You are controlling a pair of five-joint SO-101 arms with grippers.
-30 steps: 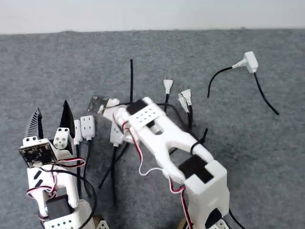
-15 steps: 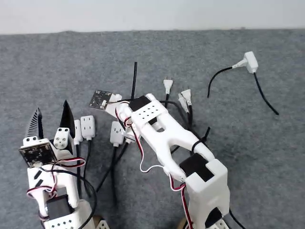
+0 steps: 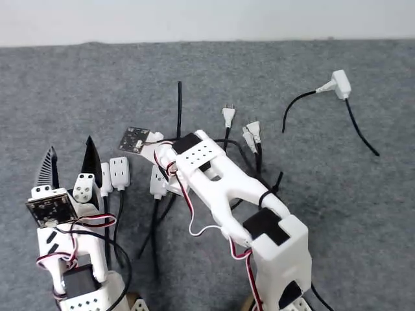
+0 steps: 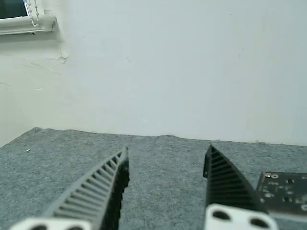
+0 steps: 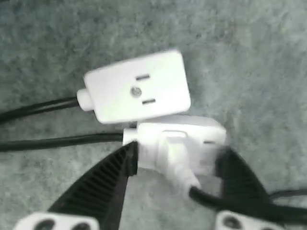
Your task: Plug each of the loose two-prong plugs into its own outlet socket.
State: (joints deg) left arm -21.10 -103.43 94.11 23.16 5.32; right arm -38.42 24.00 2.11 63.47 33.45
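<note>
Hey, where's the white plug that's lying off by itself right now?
In the high view, that white plug lies on the grey carpet at the far right, near the wall, well apart from the loose plugs beside the right arm.

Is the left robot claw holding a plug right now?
No, the left gripper is open with nothing held in it, and bare grey mat shows through the gap.

The left arm (image 3: 68,259) sits folded back on its base, and the left gripper (image 3: 69,157) points up and away with its two black toothed fingers (image 4: 103,191) spread wide. The right arm (image 3: 227,188) stretches forward and toward the left arm, its wrist bent downward and the right gripper (image 5: 177,160) held low.
</note>
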